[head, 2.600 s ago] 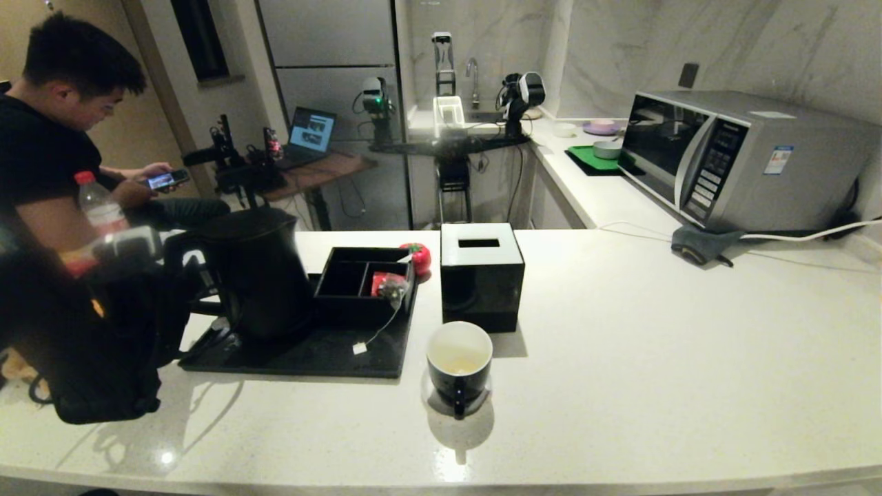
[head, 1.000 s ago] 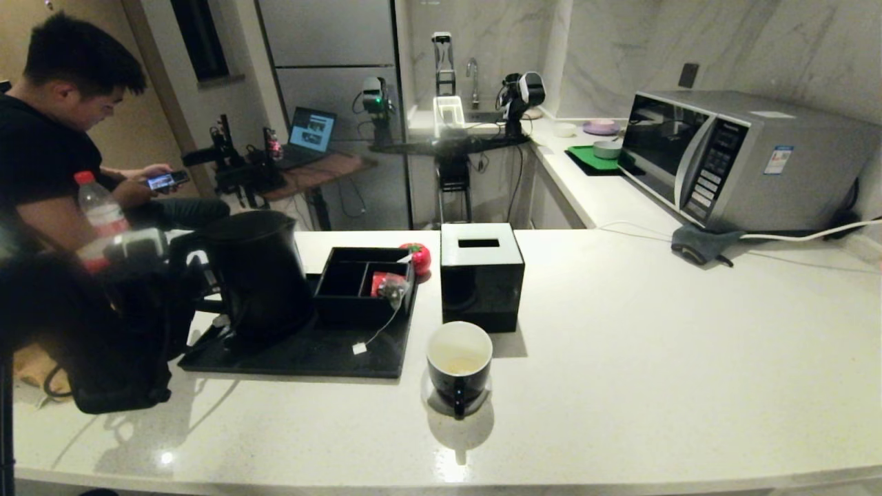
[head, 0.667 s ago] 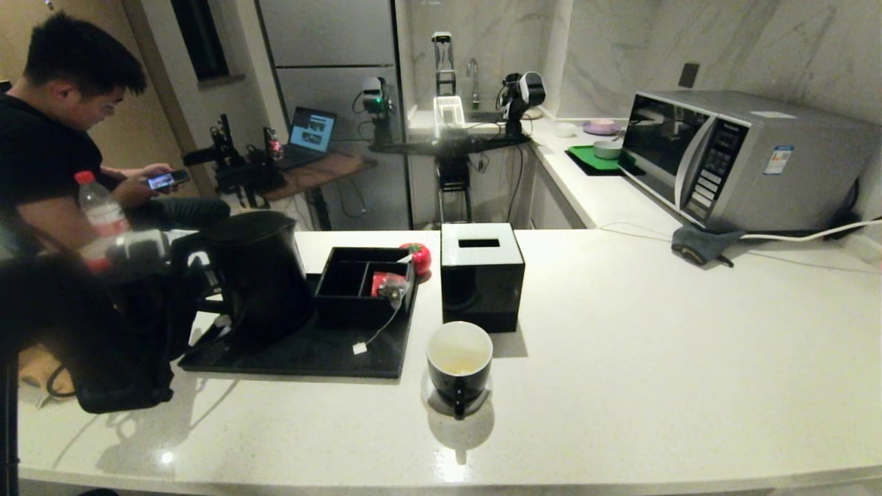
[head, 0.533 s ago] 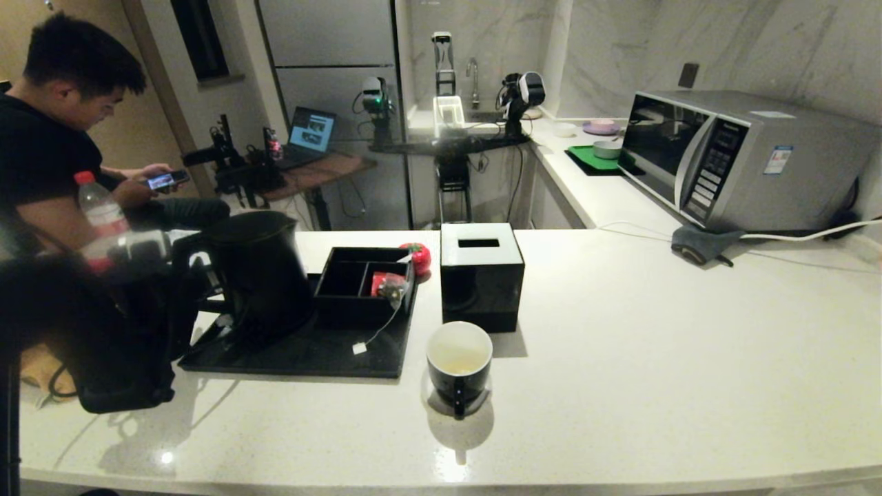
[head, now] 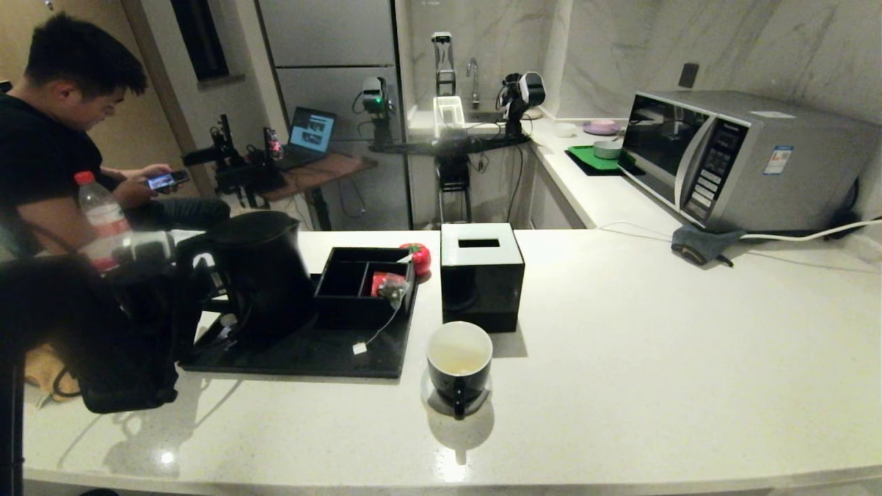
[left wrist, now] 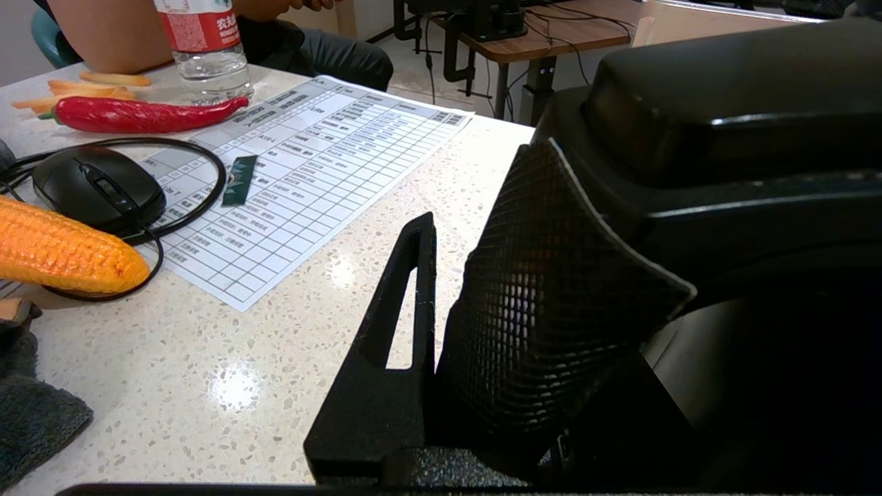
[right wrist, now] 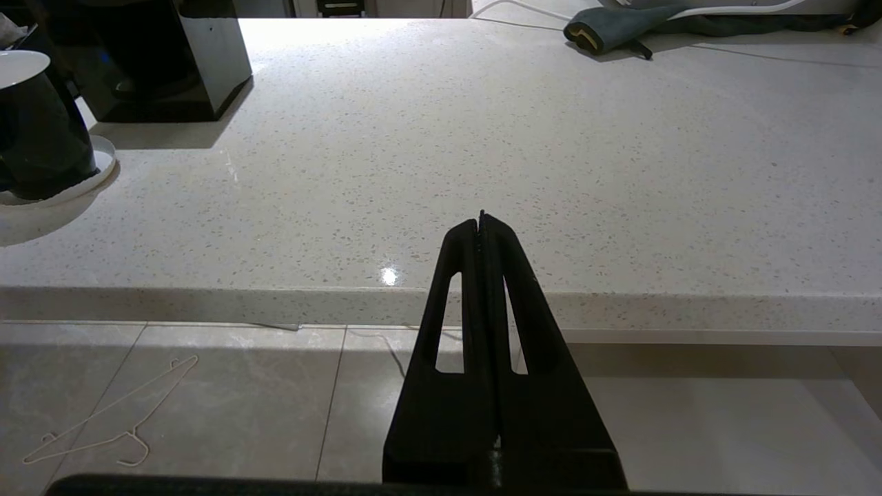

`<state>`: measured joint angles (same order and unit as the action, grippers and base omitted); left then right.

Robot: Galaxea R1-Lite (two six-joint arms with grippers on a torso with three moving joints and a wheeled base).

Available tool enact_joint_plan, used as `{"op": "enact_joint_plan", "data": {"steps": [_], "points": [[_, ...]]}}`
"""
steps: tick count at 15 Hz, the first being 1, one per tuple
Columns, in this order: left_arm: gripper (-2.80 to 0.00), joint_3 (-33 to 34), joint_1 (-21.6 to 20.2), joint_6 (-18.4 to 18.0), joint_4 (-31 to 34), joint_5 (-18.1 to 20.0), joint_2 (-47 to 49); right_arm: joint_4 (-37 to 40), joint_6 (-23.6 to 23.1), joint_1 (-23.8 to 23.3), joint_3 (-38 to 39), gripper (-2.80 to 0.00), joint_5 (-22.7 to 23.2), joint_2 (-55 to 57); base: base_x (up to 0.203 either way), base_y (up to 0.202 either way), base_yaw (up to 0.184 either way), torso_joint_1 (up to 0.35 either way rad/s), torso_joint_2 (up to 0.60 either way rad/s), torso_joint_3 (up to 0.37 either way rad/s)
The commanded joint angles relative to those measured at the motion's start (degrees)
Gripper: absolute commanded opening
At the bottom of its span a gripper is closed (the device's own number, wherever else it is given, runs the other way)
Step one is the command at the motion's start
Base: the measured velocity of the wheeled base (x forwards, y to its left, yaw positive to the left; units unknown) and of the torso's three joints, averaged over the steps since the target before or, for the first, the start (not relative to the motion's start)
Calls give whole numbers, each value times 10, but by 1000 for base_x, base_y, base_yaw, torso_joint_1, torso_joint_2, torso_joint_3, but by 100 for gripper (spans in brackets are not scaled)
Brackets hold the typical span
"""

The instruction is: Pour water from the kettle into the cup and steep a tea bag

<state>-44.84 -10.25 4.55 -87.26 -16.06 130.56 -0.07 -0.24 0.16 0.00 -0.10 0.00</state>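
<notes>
Left hand (head: 185,286) sits at the big loop handle of the tall matte black electric kettle (head: 258,275), closed on that handle; the left wrist view shows one slotted black finger (left wrist: 393,344) on one side of the handle and a mesh-textured pad pressed against it, with the kettle (left wrist: 723,138) filling the space just beyond. The kettle looks tipped slightly, its base over the flat black tray (head: 324,355) that lies on the white speckled counter (head: 654,344). Past the kettle from this hand, a black divided box (head: 362,286) rests on the same tray, and the small greyish-white tea bag (head: 394,289) hangs over the box's near wall beside a red square packet (head: 380,281); its thin string runs down to a tiny white paper tag (head: 359,348) lying on the tray. Further along, off the tray, the small glossy black cup (head: 459,368) with a white interior stands on a round saucer and holds a little pale yellowish water (head: 457,364). A black square tissue box (head: 481,274) stands just behind the cup.

Right hand (right wrist: 481,224) hangs above and in front of the counter edge, well apart from everything, its two fingers pressed together with nothing between them; the cup (right wrist: 38,131) shows far off to one side in its wrist view.
</notes>
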Motion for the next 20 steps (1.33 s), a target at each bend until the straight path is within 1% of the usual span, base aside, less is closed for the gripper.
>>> {"op": "enact_joint_plan", "data": {"steps": [1,3,4,13,20], "points": [[-280,3,0,0,-27,-1,1,0,0,0,0,-280,0,0,0,0,0,0,0,0],[-280,6,2,0,-27,-1,1,0,0,0,0,-280,0,0,0,0,0,0,0,0],[0,7,2,0,-27,-1,1,0,0,0,0,-280,0,0,0,0,0,0,0,0],[0,35,7,1,-27,-1,-14,0,0,0,0,-280,0,0,0,0,0,0,0,0],[0,97,11,2,-27,-1,-60,0,0,0,0,-280,0,0,0,0,0,0,0,0]]}}
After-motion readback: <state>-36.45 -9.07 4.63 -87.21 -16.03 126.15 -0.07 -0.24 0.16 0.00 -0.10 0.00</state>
